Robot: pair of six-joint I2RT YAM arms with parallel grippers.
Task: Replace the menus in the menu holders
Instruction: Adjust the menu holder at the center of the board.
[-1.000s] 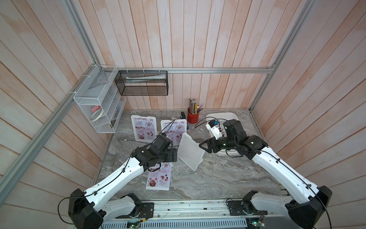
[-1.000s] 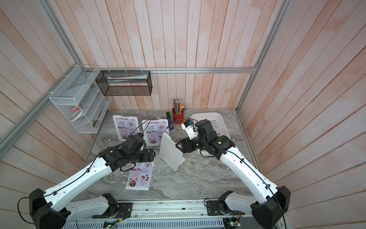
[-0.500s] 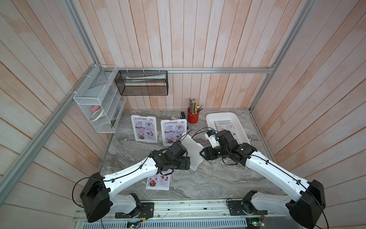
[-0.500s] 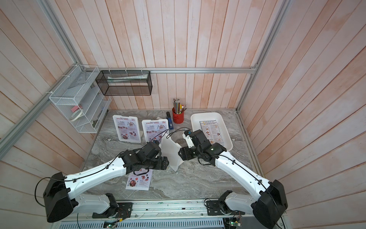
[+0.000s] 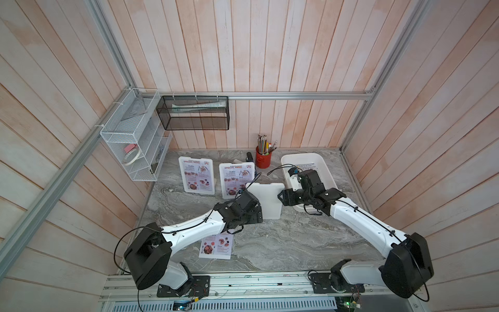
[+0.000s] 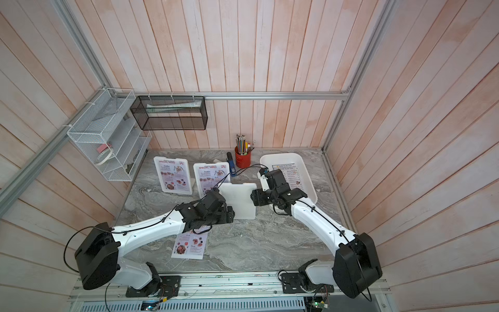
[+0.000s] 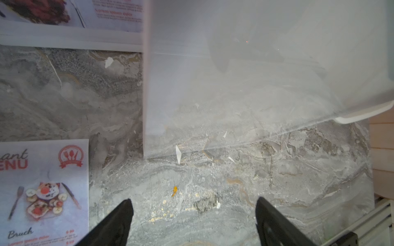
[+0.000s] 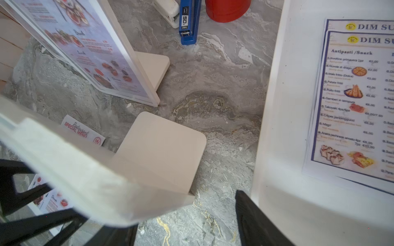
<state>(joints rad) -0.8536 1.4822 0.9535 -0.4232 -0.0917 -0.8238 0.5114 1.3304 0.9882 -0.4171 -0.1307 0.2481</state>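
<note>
left gripper (image 7: 193, 199): jaws wide, nothing between them, only bare counter (image 5: 297, 243) below. In both top views it sits low by the empty holder's (image 5: 267, 198) front-left corner. Left wrist view shows a gap to the holder's base, so no contact.

right gripper (image 5: 283, 197): at the empty holder's right edge, about mid-height. In the right wrist view the jaws are spread fairly wide, with that edge and the foot (image 8: 162, 149) between them. Can't tell whether they actually clamp it.

empty holder: mid-counter, upright, foot flat on the counter and pointing to the rear. The panel is opaque white and the marble is reflected in it.

holder A (image 5: 199, 192) and holder B (image 5: 228, 196): side by side toward the rear-left, upright, with Special Menu sheets (image 5: 196, 174) inside. B is just behind the empty holder's left side, not touching it.

loose sheet (image 5: 216, 245): Special Menu, flat near the front edge, left of centre, its top under the left arm.

tray (image 5: 299, 156): along the right edge, toward the rear corner. Dim Sum sheets (image 8: 351, 95) are stacked in it, at least two, slightly offset.

cup (image 5: 262, 160): red, at the rear edge near centre, holding pencils. A blue stapler (image 8: 189, 21) lies just beside it, on the left-edge side.
</note>
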